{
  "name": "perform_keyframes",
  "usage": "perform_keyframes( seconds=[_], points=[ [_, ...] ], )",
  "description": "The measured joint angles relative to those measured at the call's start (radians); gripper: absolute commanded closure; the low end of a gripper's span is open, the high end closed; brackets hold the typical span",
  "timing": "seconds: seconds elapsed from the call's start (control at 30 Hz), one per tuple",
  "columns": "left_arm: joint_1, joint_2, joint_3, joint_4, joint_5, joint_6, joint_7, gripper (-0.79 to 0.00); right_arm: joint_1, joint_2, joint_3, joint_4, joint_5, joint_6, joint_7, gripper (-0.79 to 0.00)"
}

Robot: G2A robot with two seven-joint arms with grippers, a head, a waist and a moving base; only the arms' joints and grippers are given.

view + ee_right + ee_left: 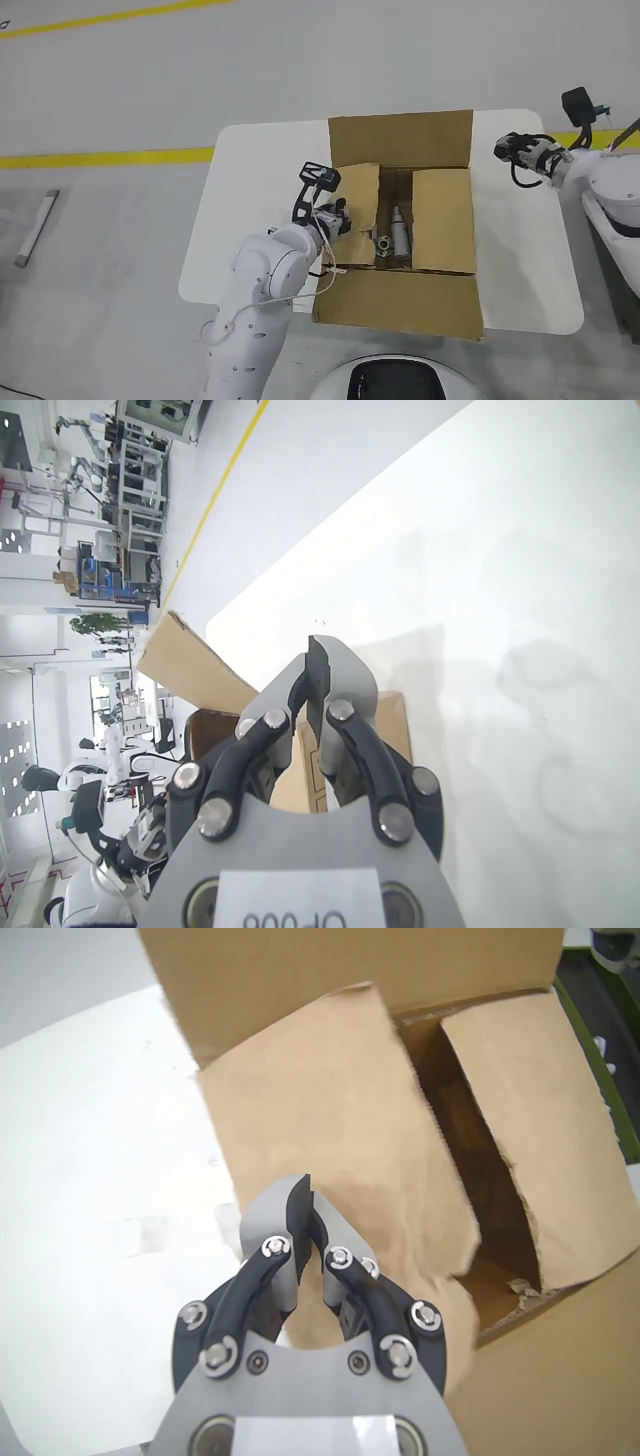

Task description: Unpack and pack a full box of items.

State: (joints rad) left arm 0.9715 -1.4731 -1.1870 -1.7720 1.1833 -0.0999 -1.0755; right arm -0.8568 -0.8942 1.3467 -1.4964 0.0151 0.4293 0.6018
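So the left arm came up from the lower left of the top view, bent at the elbow, with its wrist over the left edge of the cardboard box [400, 300]. The left hand [301, 1198] had its fingers pressed together with nothing between them. It hung right over the box's left inner flap [360, 200]; couldn't tell if it actually touched the cardboard.

The right arm sat way off at the right edge of the top view, well apart from the box. The right hand [314, 665] was above the upper right corner of the tabletop [260, 170], fingers together too and gripping nothing.

The box sat in the middle of the white tabletop with all four flaps loose. The far flap was laid out toward the top of the frame and the near one toward the bottom. The left flap and the right inner flap [443, 220] were half folded over the opening, so they covered most of what was inside. Through the gap between them there was a whitish bottle-shaped item [399, 232] and a small metal piece [384, 243] just beside it.

On the floor, a yellow line [100, 158] ran across the left side and a grey bar [35, 228] lay at the far left.
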Motion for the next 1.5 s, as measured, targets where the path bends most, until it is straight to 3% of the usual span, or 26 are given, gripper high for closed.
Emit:
perform_keyframes(
  seconds=[0.43,0.87,0.9,0.93,1.2,1.5],
  points=[
    [-0.002,0.008,0.017,0.003,-0.005,0.001,-0.009,0.000,0.201,-0.056,-0.148,0.275,0.117,-0.117,0.046,0.000],
    [-0.010,0.017,0.011,0.017,0.001,0.017,-0.013,0.000,0.271,-0.093,-0.195,0.416,0.247,-0.289,0.147,0.000],
    [-0.010,0.017,0.010,0.018,0.000,0.020,-0.010,-0.280,0.268,-0.094,-0.191,0.419,0.261,-0.310,0.153,0.000],
    [-0.011,0.018,0.009,0.017,-0.002,0.021,-0.005,-0.785,0.263,-0.094,-0.186,0.419,0.275,-0.335,0.163,0.000],
    [-0.007,0.028,-0.030,-0.028,-0.017,0.007,-0.005,-0.785,0.209,-0.085,-0.135,0.366,0.320,-0.395,0.192,0.000],
    [0.028,0.051,-0.167,-0.156,-0.024,0.045,-0.064,-0.785,0.116,-0.058,-0.047,0.229,0.285,-0.422,0.216,0.000]
  ],
)
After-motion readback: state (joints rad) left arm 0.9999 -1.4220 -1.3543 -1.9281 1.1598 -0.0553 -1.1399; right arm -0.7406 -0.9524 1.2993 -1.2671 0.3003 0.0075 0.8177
